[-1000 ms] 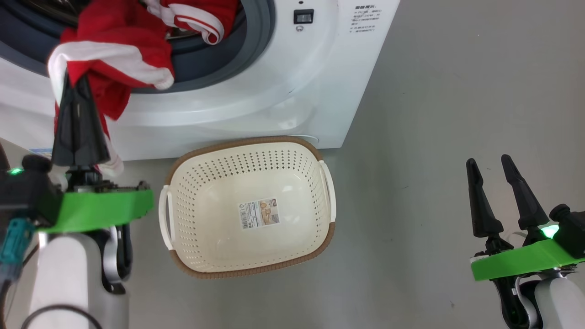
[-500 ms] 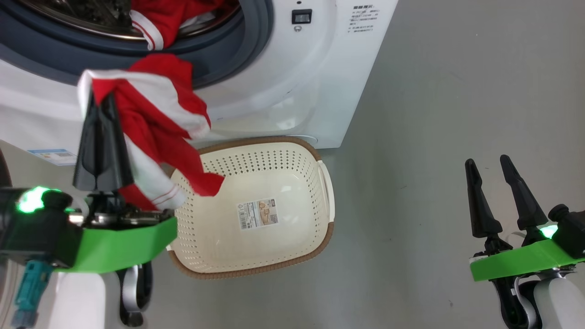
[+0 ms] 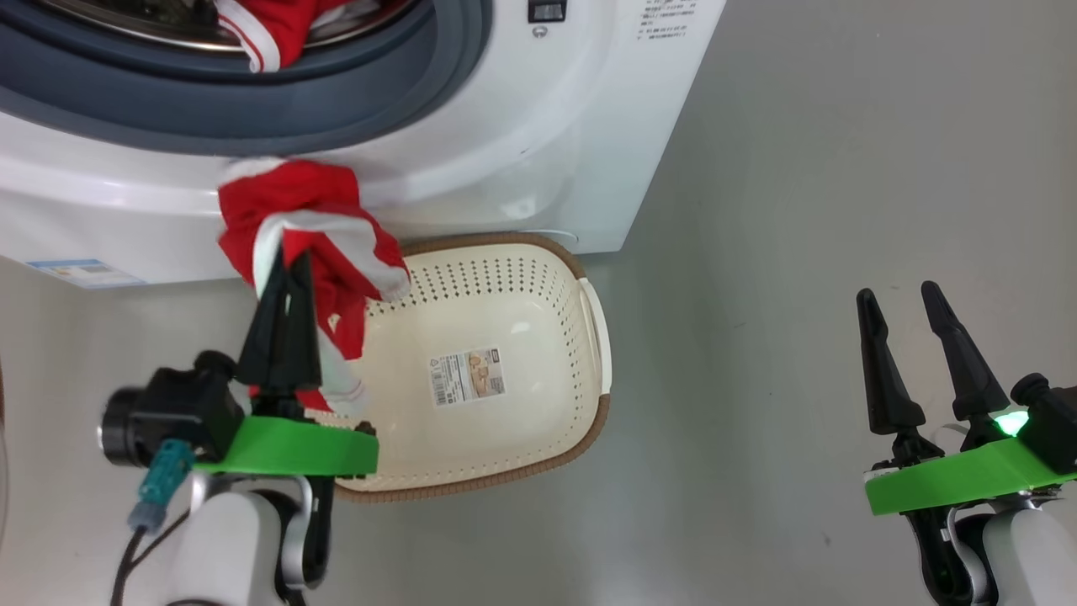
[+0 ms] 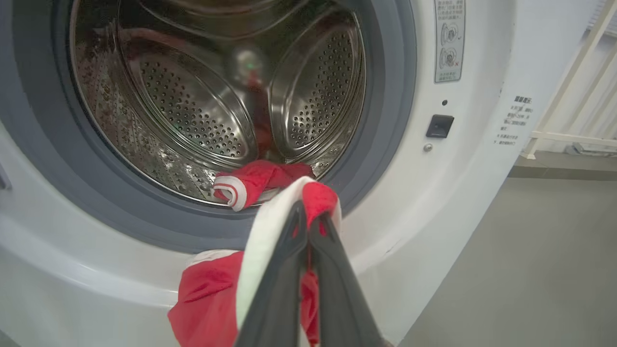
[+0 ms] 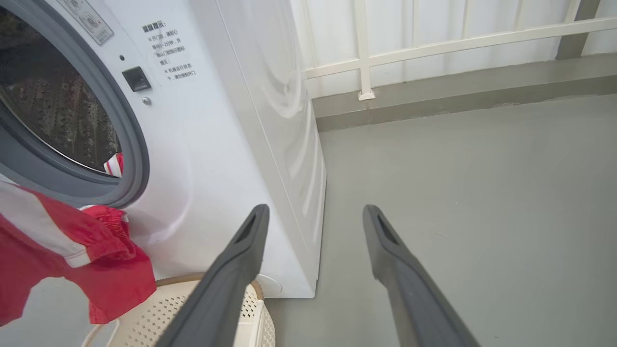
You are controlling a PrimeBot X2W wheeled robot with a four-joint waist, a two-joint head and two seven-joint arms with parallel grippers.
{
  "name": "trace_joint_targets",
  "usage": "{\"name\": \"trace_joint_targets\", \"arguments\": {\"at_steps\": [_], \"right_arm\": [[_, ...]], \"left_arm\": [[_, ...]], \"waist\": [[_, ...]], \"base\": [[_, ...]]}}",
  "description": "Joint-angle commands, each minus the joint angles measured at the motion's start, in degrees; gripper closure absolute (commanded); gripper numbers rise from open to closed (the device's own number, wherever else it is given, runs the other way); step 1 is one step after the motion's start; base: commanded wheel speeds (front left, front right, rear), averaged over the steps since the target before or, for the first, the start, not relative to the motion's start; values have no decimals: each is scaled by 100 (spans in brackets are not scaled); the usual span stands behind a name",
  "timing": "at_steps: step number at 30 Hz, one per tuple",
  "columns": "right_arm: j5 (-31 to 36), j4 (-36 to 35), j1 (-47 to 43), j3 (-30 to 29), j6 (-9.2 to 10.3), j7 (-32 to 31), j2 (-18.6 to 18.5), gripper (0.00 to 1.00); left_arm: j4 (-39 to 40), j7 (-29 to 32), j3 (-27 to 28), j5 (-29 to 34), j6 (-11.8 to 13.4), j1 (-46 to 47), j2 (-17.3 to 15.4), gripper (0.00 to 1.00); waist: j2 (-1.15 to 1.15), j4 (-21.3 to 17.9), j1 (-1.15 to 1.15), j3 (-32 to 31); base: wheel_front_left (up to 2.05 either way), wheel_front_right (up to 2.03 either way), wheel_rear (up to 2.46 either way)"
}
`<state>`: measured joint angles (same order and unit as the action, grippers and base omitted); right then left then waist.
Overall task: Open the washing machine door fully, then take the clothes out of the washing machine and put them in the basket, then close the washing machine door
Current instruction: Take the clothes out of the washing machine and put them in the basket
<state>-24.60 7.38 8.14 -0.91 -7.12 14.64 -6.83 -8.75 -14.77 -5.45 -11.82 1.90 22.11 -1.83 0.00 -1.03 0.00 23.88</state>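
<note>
Item one, a red garment (image 3: 315, 206) with white panels: we find it outside the washing machine (image 3: 547, 168), bunched and hanging in front of the machine's lower white front, its lower end over the left side of the basket (image 3: 530, 295); whether it touches the rim we cannot tell. The left gripper (image 3: 286, 257) pinches it, both dark fingers pressed together on a fold of white and red cloth, as the left wrist view confirms. Item two, a second red garment (image 4: 260, 178) with white trim: it lies at the lower lip of the steel drum (image 4: 193, 111), one cuff draped toward the grey-blue rubber ring (image 3: 252, 118). Item three, the basket: cream, perforated, brown-rimmed, standing on the floor (image 3: 799, 252) just in front of the machine's right front corner, with a paper label (image 3: 467, 377) on its bare bottom. Item four, the machine itself: mouth uncovered, a small blue label (image 3: 76, 271) low on its front. Item five, the right gripper (image 3: 898, 291): fingers spread apart, holding nothing, well apart from the basket to the right above bare floor. Beyond, in the right wrist view, we note a white railing (image 5: 434, 46).
</note>
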Motion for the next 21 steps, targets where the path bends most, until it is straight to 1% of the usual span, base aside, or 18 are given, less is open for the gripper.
{"name": "trace_joint_targets", "arguments": {"at_steps": [1,9,21], "right_arm": [[32,-161,19,130,-36,36,-22,0],[21,-199,165,116,-36,36,26,0],[17,-280,455,109,-36,36,109,0]], "left_arm": [[-19,-23,127,-36,-46,-49,-105,100],[-1146,-23,-65,-84,-244,190,-105,100],[-2695,-23,-209,44,-309,973,-105,100]], "waist": [[0,-15,0,106],[0,-69,0,490],[0,-188,0,1255]], "base": [[0,0,0],[0,0,0],[0,0,0]]}}
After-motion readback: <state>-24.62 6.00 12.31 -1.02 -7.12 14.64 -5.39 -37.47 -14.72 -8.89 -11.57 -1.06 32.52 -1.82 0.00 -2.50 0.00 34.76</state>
